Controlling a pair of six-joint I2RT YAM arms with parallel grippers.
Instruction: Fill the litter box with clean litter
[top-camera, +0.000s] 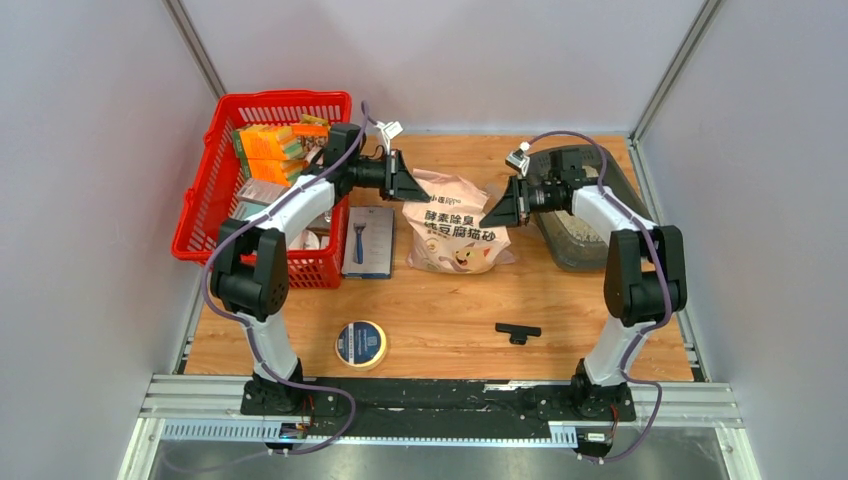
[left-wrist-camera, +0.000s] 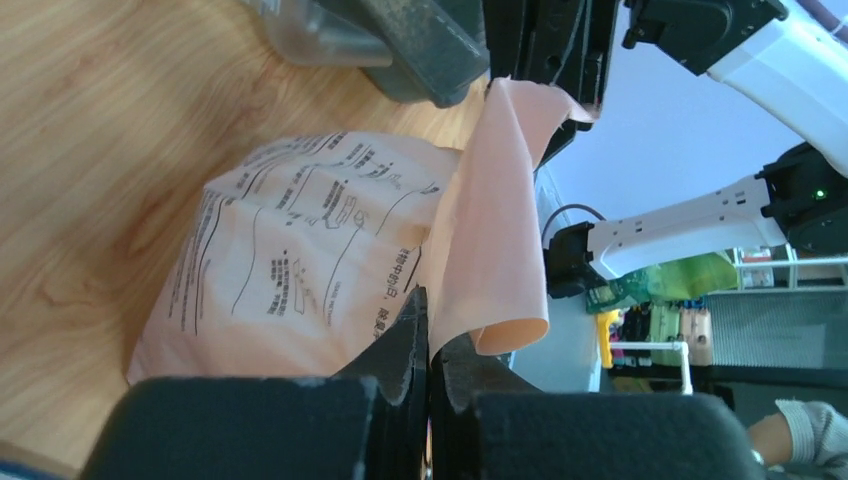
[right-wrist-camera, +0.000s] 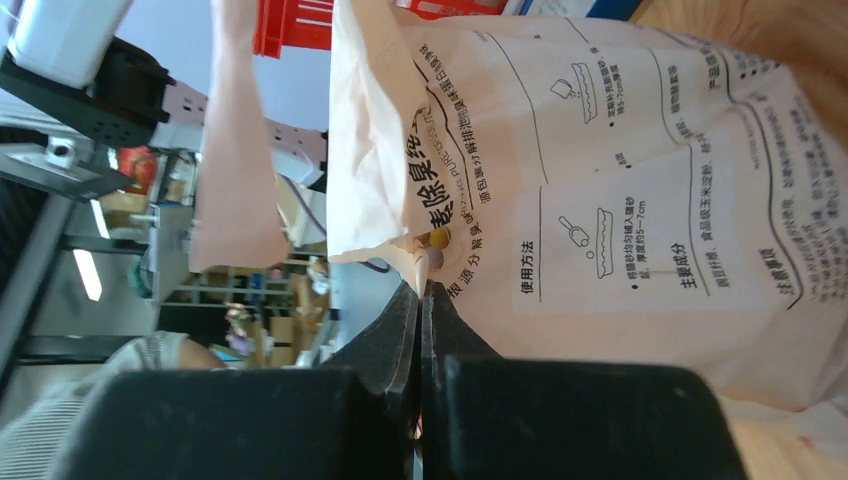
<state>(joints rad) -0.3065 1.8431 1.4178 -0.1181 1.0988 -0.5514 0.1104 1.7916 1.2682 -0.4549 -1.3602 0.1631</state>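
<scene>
The pale pink litter bag (top-camera: 455, 238) stands in the middle of the table, printed side towards the camera. My left gripper (top-camera: 420, 192) is shut on the bag's top left edge. In the left wrist view its jaws (left-wrist-camera: 431, 322) pinch a thin pink flap of the bag (left-wrist-camera: 300, 250). My right gripper (top-camera: 490, 216) is shut on the top right edge, where its jaws (right-wrist-camera: 424, 290) clamp the bag (right-wrist-camera: 620, 200). The dark grey litter box (top-camera: 572, 250) lies just right of the bag, partly under my right arm. The clean litter is hidden inside the bag.
A red mesh basket (top-camera: 265, 110) with orange and green packs stands at the back left. A blue razor pack (top-camera: 368, 240) lies beside it. A round tin (top-camera: 361, 343) and a small black T-shaped piece (top-camera: 517, 331) lie near the front edge.
</scene>
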